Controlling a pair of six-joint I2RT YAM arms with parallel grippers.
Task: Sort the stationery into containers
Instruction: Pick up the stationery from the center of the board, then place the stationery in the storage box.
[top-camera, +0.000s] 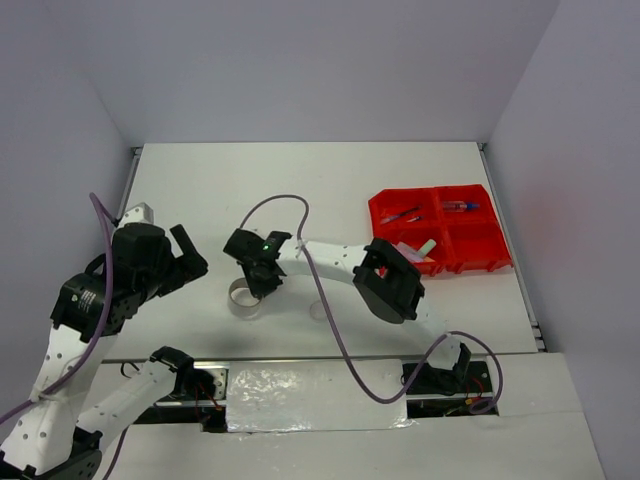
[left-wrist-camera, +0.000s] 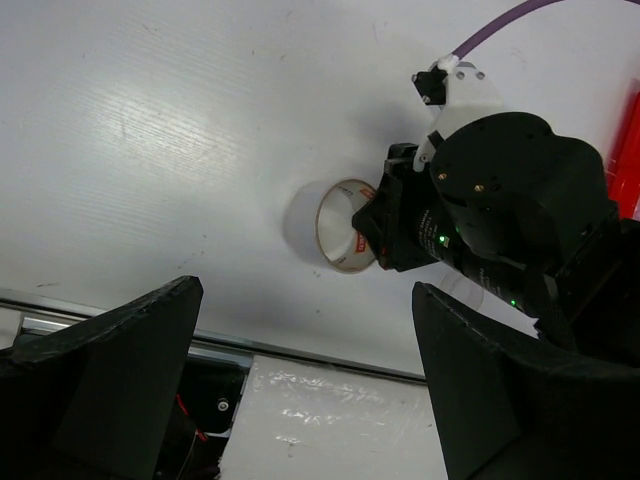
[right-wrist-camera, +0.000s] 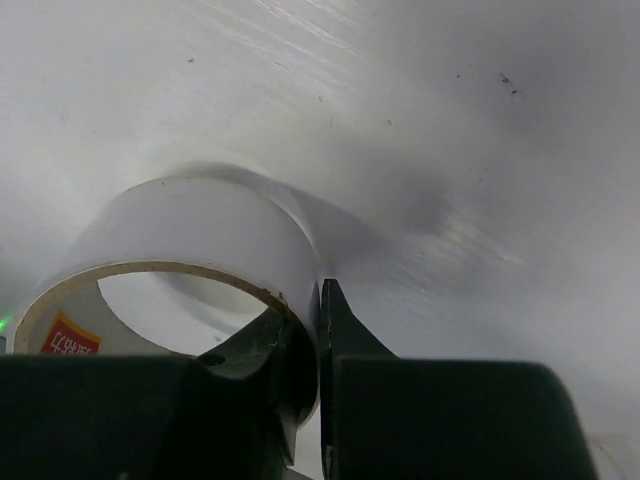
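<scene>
White table (top-camera: 200, 180) w/ beige tape roll (top-camera: 240, 302) mid-front, clear tape ring (top-camera: 321, 309) nearby, red tray (top-camera: 495, 265) at R

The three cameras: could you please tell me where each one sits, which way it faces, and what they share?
Top external: above and behind, looking down on the table; left arm, right arm, red tray, tape roll show.
Left wrist: on the left arm, looking down rightward; its open left claw frames the right claw.
Right wrist: low over the table; the right claw pinches the tape roll's wall.
Shared: all three show the tape roll.
</scene>
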